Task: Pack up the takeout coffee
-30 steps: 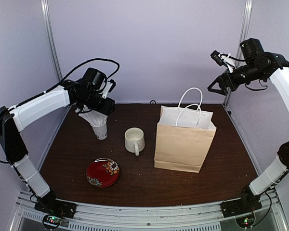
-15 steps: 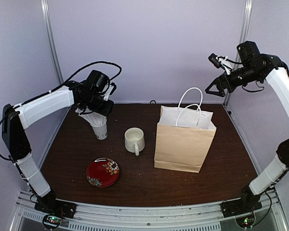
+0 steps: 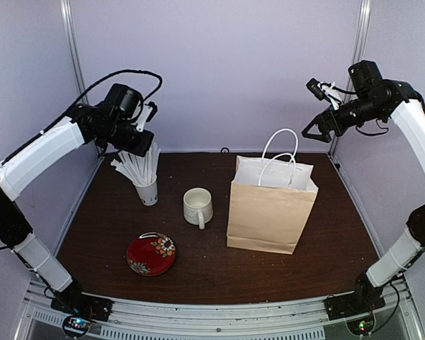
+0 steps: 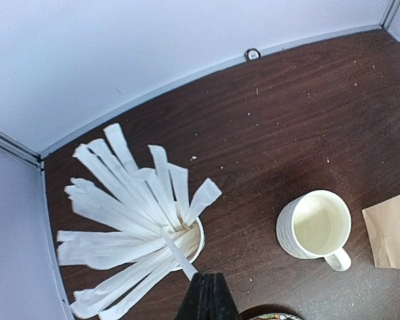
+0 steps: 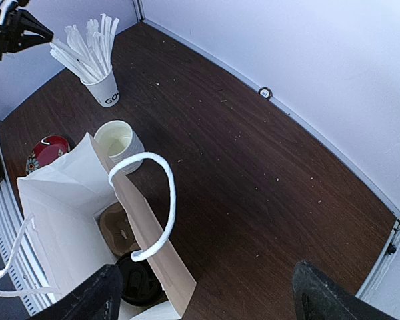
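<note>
Evidently the packing is well advanced. The takeout coffee (image 5: 139, 285) is seen only as a round black lid low inside the brown paper bag (image 3: 269, 212), beside a brown cardboard insert (image 5: 115, 230); the cup's body is hidden by the bag wall. The step in hand is judged to be the adding of a straw. The left gripper (image 4: 207, 280) is held above the small straw cup (image 3: 148, 193) with its jaws pressed together. One wrapped straw (image 4: 179, 253) is seen running up from the cup to the fingertips, so it is taken to be pinched there. The right gripper (image 3: 313, 134) is held high near the back right corner, jaws spread wide with nothing between them, and its camera is pointed down into the bag's open mouth.

For the next move, the straw needs to be drawn clear of its neighbours without the light cup being tipped. It then has to be carried over the white mug (image 3: 197, 207) and lowered between the bag's white handles (image 5: 173, 200).

The table (image 3: 333, 241) is dark brown wood grain, sprinkled with pale crumbs, and a red patterned plate (image 3: 151, 253) is set near the front left. The cell is enclosed by plain lilac walls (image 3: 234, 71), with metal posts (image 3: 72, 57) at the back corners.
</note>
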`<state>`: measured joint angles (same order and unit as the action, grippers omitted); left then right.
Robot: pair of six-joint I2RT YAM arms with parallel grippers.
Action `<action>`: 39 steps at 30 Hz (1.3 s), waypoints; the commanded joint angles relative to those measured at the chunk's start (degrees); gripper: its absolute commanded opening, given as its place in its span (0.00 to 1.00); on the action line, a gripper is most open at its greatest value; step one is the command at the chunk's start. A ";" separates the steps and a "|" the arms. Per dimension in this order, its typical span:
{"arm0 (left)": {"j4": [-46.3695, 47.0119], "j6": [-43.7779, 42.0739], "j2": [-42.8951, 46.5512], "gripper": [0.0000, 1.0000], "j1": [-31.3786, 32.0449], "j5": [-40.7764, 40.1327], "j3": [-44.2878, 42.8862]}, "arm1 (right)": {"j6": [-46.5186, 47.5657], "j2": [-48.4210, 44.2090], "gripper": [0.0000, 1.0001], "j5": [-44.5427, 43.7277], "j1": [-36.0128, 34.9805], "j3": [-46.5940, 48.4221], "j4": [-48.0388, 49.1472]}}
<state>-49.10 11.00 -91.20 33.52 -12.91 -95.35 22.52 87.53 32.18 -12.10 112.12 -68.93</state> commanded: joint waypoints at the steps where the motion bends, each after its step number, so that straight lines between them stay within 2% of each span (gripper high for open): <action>1: -4.76 -0.51 6.82 0.00 -0.30 -2.22 -4.43 | 0.25 -0.22 0.92 0.07 0.41 0.94 0.38; 5: -5.74 -1.66 10.23 0.00 -0.29 1.34 -7.82 | 0.46 0.10 0.92 -0.37 0.41 1.41 -0.03; 9: -4.94 -1.86 11.63 0.00 -0.17 14.91 -12.43 | 0.35 -0.29 0.93 -0.95 0.70 1.97 -0.28; 12: -0.60 -0.58 12.37 0.00 1.11 24.51 -14.00 | -0.36 -0.50 0.94 -0.35 2.07 2.57 -0.16; 19: 12.28 3.69 10.84 0.00 7.26 39.05 -14.16 | -3.23 -2.18 0.96 -1.13 7.17 -2.03 4.02; 23: 16.84 4.71 8.04 0.00 12.01 42.28 -14.56 | -3.64 -3.34 0.96 -0.78 8.87 -5.33 4.93; 28: 17.11 4.63 2.99 0.00 16.16 43.92 -16.59 | -3.34 -5.19 0.96 -1.07 9.07 -8.48 6.58; 39: 11.69 2.57 -5.56 0.00 17.02 37.63 -16.01 | -5.38 -6.71 0.99 -2.72 10.57 -11.39 10.05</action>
<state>-36.93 14.72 -94.85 50.30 27.57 -110.59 18.92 82.39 30.87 -2.57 101.23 -61.89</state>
